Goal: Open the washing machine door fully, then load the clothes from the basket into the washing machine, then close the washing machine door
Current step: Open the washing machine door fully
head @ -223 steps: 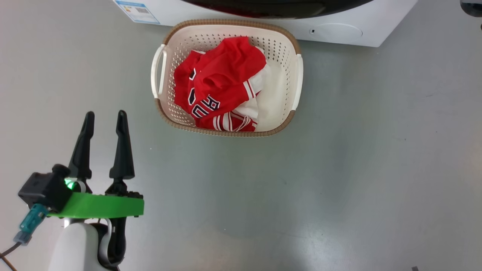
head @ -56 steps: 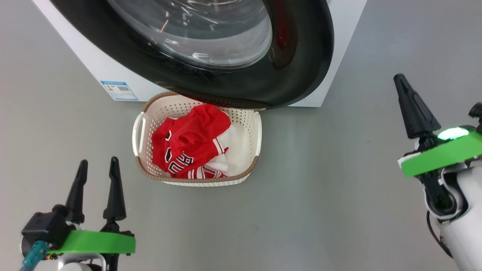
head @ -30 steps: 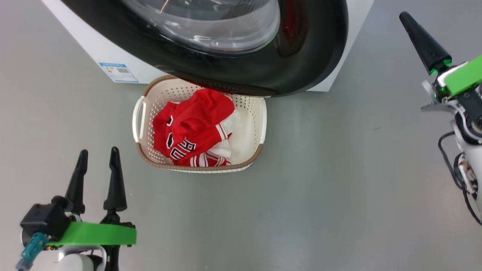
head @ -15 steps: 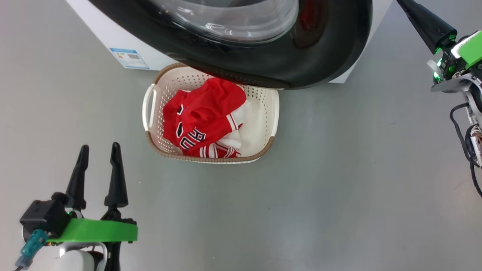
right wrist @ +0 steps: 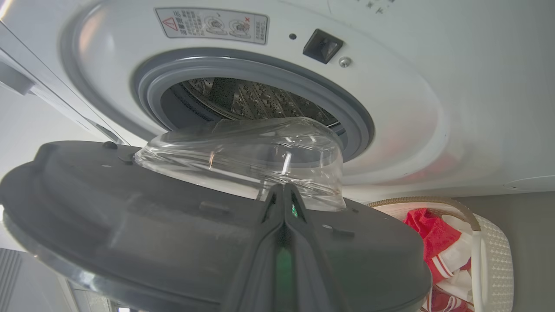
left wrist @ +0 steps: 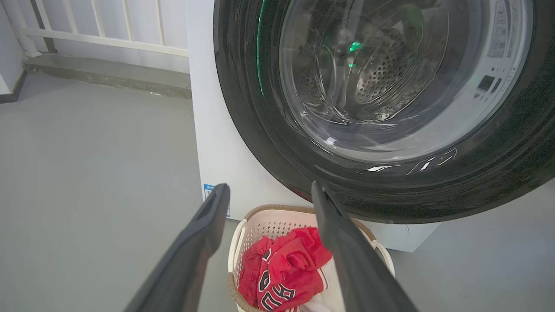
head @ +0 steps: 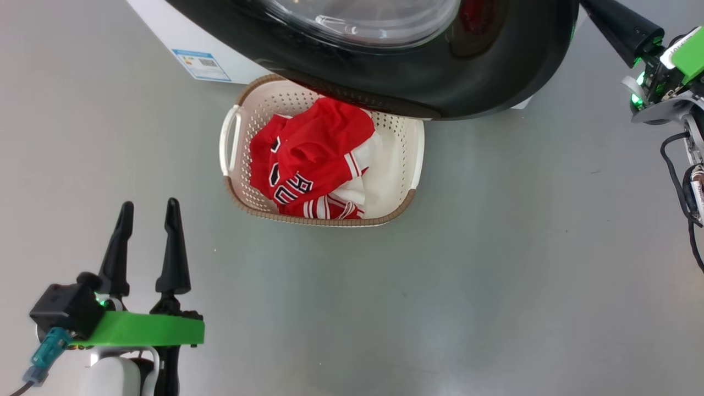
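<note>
Where the door stands: the washing machine door point(head: 495, 82) is swung out from the washing machine point(head: 159, 22) at the top of the frame.
Basket: the basket point(head: 308, 220) sits on the floor point(head: 495, 275) at centre, with its far rim under the door's black ring.
Clothes: the clothes point(head: 313, 154) lie inside the basket, red at left and white at right.
Left side: the left gripper point(head: 149, 203) is at lower left, its fingers apart and empty.
Right side: the right gripper point(head: 619, 25) is at upper right, fingers pressed together and holding nothing. In its wrist view the tip is near the door's inner face, and I cannot tell if it touches.
</note>
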`<state>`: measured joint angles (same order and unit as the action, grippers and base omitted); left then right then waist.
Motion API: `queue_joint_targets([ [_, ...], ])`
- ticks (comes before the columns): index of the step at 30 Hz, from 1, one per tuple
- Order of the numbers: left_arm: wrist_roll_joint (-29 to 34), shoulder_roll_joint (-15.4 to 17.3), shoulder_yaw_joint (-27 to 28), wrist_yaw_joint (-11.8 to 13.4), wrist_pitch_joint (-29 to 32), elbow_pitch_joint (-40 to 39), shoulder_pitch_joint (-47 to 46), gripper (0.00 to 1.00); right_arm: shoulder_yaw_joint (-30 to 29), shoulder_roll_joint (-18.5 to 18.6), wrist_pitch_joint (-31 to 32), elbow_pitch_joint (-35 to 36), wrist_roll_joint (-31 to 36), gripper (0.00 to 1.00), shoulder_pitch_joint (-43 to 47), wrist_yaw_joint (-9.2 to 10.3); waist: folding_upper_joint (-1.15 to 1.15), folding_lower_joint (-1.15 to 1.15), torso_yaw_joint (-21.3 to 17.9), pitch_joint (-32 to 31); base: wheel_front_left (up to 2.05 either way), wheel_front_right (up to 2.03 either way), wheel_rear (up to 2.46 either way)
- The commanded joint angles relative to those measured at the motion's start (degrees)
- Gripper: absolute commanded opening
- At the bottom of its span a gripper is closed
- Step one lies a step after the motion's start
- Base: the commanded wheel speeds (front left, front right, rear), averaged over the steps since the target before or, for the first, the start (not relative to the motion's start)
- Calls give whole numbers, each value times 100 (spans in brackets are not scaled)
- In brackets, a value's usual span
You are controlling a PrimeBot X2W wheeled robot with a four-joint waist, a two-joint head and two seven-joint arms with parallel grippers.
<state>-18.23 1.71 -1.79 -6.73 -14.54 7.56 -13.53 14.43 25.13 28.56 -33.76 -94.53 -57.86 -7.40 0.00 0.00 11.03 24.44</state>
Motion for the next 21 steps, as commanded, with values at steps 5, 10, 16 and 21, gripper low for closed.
queue_joint_targets([
  [5,-69,117,171,56,-46,-150,-51,100,71,-87,275,-38,-191,0,-180,-9,0,0,62,28,0,0,0],
  [10,-107,117,154,75,-46,-168,-71,100,63,-130,481,-109,-304,0,-326,-9,0,0,97,109,0,0,0],
  [16,-136,117,138,93,-46,-140,-102,100,67,-166,749,-155,-449,0,-416,-9,0,0,126,114,0,0,0],
  [21,-123,117,161,100,-46,-102,-83,100,109,-181,946,-177,-525,0,-362,-9,0,0,110,23,0,0,0],
])
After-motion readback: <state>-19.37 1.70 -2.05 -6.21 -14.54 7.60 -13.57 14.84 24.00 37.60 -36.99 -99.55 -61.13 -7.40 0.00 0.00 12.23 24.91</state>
